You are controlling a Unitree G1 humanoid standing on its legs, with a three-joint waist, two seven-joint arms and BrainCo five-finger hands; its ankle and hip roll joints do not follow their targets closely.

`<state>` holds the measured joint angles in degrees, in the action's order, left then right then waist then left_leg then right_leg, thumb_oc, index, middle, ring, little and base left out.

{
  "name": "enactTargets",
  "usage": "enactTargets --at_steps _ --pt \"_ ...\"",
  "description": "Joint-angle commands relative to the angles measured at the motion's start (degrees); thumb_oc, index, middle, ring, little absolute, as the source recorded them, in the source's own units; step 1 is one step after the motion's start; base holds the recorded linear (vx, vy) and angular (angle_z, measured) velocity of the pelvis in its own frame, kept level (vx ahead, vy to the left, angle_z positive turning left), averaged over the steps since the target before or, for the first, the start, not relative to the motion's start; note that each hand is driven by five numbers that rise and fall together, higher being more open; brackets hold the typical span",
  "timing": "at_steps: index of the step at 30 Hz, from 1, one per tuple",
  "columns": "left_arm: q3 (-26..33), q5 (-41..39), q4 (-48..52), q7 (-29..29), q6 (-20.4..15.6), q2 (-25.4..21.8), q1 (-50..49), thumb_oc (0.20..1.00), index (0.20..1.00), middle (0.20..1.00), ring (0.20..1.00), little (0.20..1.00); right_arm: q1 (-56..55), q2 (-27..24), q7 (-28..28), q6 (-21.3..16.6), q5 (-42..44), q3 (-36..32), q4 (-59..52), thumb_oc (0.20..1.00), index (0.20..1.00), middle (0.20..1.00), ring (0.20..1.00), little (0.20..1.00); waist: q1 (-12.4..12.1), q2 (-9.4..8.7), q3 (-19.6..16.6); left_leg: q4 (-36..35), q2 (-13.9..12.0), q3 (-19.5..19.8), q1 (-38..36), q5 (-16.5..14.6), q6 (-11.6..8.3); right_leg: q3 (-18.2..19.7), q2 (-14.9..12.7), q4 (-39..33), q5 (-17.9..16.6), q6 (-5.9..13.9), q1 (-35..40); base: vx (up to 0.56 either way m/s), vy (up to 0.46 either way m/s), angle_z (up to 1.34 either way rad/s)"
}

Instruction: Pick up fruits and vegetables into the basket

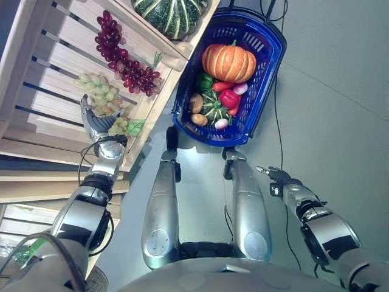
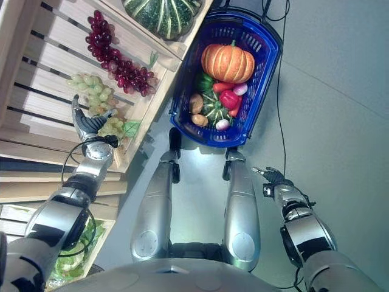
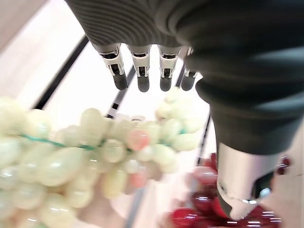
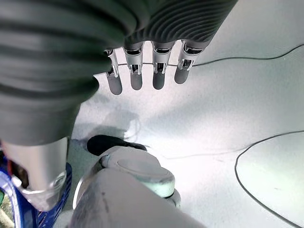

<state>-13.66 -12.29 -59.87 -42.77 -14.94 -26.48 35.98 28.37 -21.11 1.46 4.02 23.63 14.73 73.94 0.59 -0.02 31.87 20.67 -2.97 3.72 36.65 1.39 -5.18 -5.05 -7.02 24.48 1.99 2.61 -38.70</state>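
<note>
A bunch of green grapes [image 1: 99,91] lies on the slatted wooden shelf [image 1: 42,79] at the left. My left hand [image 1: 97,125] is stretched over the bunch's near end, open, with fingers [image 3: 141,76] straight above the green grapes [image 3: 95,156] and the thumb apart. Whether it touches them I cannot tell. Red grapes [image 1: 124,64] lie just beyond. The blue basket [image 1: 267,36] stands on the floor ahead and holds an orange pumpkin [image 1: 228,62], a small striped squash, a red pepper and several other vegetables. Low at the right hangs my right hand [image 1: 276,176], open and holding nothing.
A big green striped squash [image 1: 170,15] sits on the shelf's upper board beside the basket. The shelf's front edge [image 1: 152,112] runs between my left hand and the basket. Leafy greens [image 2: 76,252] fill a lower crate. Grey floor [image 1: 340,91] stretches to the right.
</note>
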Motion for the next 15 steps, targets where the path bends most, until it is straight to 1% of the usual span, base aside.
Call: enactTargets --at_steps 1,3,8,11,13,15 --pt "3.9 -3.1 -5.2 -0.1 1.2 -2.3 0.5 1.000 1.000 1.000 1.000 1.000 -2.0 -0.9 0.3 1.7 1.0 2.6 -0.2 1.000 1.000 1.000 1.000 1.000 0.2 -1.55 -2.1 4.1 3.6 -2.4 2.9 -3.6 3.28 -1.0 4.8 2.8 3.7 -1.92 0.2 -0.01 0.030 -0.03" --pt "3.8 -4.2 -7.5 1.1 2.1 -2.3 1.5 1.000 1.000 1.000 1.000 1.000 -1.4 -1.2 0.0 2.0 0.7 2.9 0.0 1.000 1.000 1.000 1.000 1.000 0.6 -1.57 -2.1 4.2 3.5 -2.6 3.0 -3.5 3.15 -0.9 4.9 2.9 3.8 -2.01 0.0 0.00 0.034 -0.03" --pt "4.3 -10.9 -11.5 5.0 4.1 -2.1 3.4 1.000 1.000 1.000 1.000 1.000 -0.2 -1.6 -0.3 2.5 -0.2 3.5 0.2 1.000 1.000 1.000 1.000 1.000 1.3 -1.51 -2.1 4.2 3.1 -2.9 3.5 -3.3 2.98 -0.7 5.0 3.2 4.0 -2.01 -0.6 -0.01 0.040 -0.07" --pt "4.3 -11.6 -12.5 6.1 5.1 -2.0 3.9 1.000 1.000 1.000 1.000 1.000 0.2 -1.6 -0.3 2.5 -0.3 3.6 0.2 1.000 1.000 1.000 1.000 1.000 1.4 -1.54 -2.1 4.3 3.0 -3.0 3.8 -3.3 2.90 -0.6 5.0 3.4 4.1 -1.99 -0.9 -0.01 0.014 -0.10" --pt "4.2 -13.9 -14.1 8.1 7.3 -2.3 5.1 1.000 1.000 1.000 1.000 1.000 0.9 -1.9 -0.7 2.9 -0.4 3.9 0.3 1.000 1.000 1.000 1.000 1.000 1.6 -1.73 -2.1 4.3 2.8 -3.1 4.0 -3.2 2.79 -0.7 5.1 3.3 4.2 -2.06 -1.0 0.00 0.009 -0.07" --pt "4.2 -15.3 -15.7 9.6 8.5 -2.1 6.1 1.000 1.000 1.000 1.000 1.000 1.3 -1.9 -0.8 2.9 -0.4 4.1 0.4 1.000 1.000 1.000 1.000 1.000 1.8 -1.88 -2.1 4.5 2.8 -3.1 4.2 -3.2 2.73 -0.7 5.1 3.5 4.3 -2.08 -1.3 0.00 0.003 -0.02"
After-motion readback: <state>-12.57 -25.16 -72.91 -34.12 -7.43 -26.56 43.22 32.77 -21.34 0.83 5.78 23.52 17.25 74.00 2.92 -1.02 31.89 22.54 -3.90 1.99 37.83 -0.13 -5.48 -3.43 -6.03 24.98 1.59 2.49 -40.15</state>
